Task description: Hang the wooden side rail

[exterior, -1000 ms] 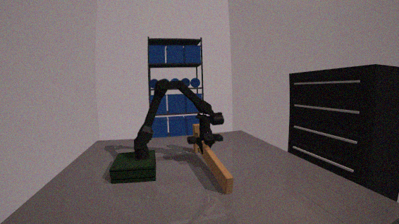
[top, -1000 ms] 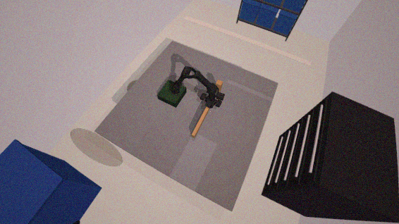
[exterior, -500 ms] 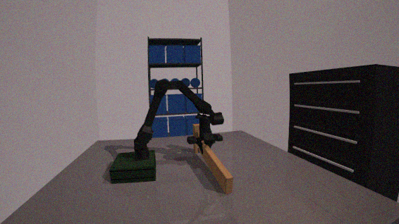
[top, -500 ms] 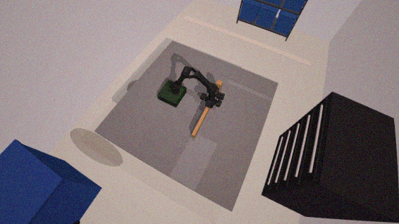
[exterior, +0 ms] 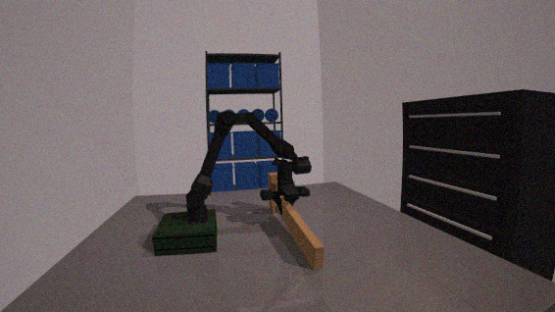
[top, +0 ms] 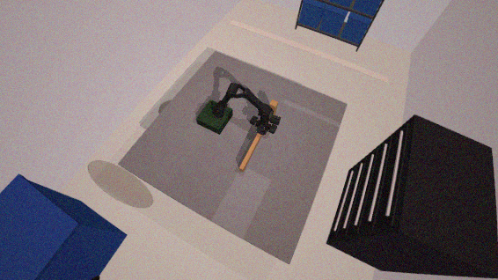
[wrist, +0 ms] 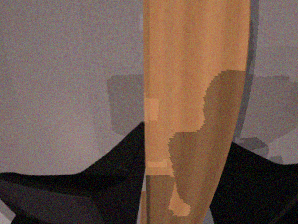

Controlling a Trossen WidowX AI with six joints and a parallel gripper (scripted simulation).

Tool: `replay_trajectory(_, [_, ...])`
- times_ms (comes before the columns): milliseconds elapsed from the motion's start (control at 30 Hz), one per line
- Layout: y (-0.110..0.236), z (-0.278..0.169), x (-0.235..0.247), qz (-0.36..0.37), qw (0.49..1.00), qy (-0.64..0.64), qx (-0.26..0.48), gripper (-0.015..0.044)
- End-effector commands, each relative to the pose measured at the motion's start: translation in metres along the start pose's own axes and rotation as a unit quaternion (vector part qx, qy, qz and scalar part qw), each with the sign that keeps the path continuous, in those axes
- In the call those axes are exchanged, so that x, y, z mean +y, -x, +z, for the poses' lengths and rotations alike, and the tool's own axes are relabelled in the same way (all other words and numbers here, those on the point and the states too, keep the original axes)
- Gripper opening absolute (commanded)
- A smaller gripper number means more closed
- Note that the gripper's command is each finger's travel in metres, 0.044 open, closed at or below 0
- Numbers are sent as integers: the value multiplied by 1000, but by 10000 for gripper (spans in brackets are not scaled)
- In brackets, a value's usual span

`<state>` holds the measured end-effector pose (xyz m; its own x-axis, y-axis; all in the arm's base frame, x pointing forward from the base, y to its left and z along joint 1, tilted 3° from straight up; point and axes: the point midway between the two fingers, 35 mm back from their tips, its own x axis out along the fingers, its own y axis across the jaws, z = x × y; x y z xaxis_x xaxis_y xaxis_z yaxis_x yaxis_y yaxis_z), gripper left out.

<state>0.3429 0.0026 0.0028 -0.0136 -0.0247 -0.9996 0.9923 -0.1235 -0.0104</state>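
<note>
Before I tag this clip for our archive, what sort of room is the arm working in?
Probably a storeroom or workshop: a metal shelving rack filled with blue bins stands at the back wall, a black drawer cabinet at the side, and plain walls surround the grey table.

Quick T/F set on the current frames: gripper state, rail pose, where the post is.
1. The gripper is shut on the wooden rail. True.
2. The rail lies flat on the table along its whole length. False: its near end rests on the table and it slopes up toward the gripper.
3. The gripper holds the rail at its near, table-resting end. False: it holds the rail near the raised far end, close to the headboard post.
4. The arm's green base stands apart from the rail. True.
5. The black drawer cabinet stands between the arm and the rail. False: it stands off at the right wall, away from both.
</note>
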Motion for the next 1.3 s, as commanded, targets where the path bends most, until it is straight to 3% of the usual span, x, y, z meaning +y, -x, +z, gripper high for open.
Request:
replay_trajectory(0, [1, -1, 1, 2, 1000, -2, 1, 0])
replay_trajectory(1267, [2, -5, 1, 2, 1000, -2, 2, 0])
